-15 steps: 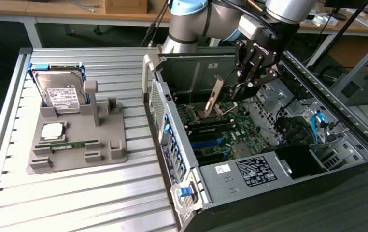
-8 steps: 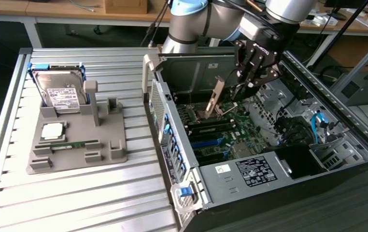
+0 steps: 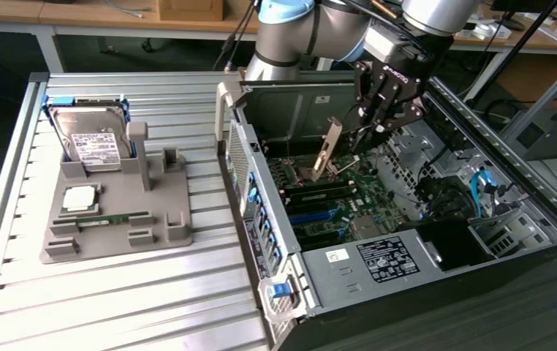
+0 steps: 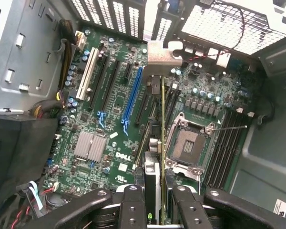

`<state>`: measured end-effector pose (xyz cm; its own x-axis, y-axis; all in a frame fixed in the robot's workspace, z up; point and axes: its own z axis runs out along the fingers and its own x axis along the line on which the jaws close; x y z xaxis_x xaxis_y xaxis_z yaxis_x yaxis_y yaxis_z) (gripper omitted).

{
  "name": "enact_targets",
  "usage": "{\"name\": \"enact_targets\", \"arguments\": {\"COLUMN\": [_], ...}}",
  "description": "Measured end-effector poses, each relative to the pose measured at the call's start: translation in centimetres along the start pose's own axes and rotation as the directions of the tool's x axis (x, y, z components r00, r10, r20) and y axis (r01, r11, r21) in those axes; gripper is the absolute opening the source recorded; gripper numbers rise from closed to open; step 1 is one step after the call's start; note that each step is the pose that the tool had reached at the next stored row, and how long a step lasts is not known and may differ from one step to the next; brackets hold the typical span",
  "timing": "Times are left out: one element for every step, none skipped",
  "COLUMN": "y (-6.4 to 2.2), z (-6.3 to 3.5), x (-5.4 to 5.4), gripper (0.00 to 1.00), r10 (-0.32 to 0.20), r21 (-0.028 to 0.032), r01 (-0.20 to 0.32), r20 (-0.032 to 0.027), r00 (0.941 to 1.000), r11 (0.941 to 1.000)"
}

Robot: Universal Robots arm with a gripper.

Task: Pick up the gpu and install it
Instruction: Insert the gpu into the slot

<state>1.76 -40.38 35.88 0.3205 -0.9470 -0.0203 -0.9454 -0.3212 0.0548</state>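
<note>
My tool [image 3: 365, 136] is clamped on the gpu [image 3: 328, 150], holding it upright inside the open case [image 3: 357, 278] with its bracket toward the rear wall. Seen from the wrist, the gpu [image 4: 162, 114] runs edge-on over the motherboard [image 4: 100, 109], between the blue slot [image 4: 132, 95] and the CPU socket [image 4: 188, 143]. I cannot tell whether it touches the board.
</note>
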Motion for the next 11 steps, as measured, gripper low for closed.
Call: {"name": "enact_targets", "arguments": {"y": [0.0, 0.0, 0.0, 0.0, 0.0, 0.0, 0.0, 0.0, 0.0, 0.0, -0.01], "z": [0.0, 0.01, 0.02, 0.03, 0.05, 0.06, 0.08, 0.09, 0.1, 0.11, 0.13], "x": [0.0, 0.0, 0.0, -0.01, -0.01, 0.0, 0.0, 0.0, 0.0, 0.0, 0.0], "gripper": [0.27, 0.27, 0.27, 0.27, 0.27, 0.27, 0.27, 0.27, 0.27, 0.27, 0.27], "r10": [0.0, 0.006, 0.018, 0.034, 0.05, 0.072, 0.095, 0.114, 0.129, 0.144, 0.17], "r21": [0.0, 0.0, 0.0003, 0.0006, 0.001, 0.0013, 0.0017, 0.002, 0.0022, 0.0023, 0.0027], "r01": [0.0, -0.006, -0.018, -0.034, -0.05, -0.072, -0.095, -0.114, -0.129, -0.144, -0.17], "r20": [-0.0001, 0.0001, 0.0008, 0.0018, 0.0028, 0.004, 0.0053, 0.0064, 0.0072, 0.0081, 0.0098], "r00": [1.0, 1.0, 0.9998, 0.9994, 0.9988, 0.9974, 0.9955, 0.9935, 0.9916, 0.9896, 0.9854], "r11": [1.0, 1.0, 0.9998, 0.9994, 0.9988, 0.9974, 0.9955, 0.9935, 0.9916, 0.9896, 0.9855]}}
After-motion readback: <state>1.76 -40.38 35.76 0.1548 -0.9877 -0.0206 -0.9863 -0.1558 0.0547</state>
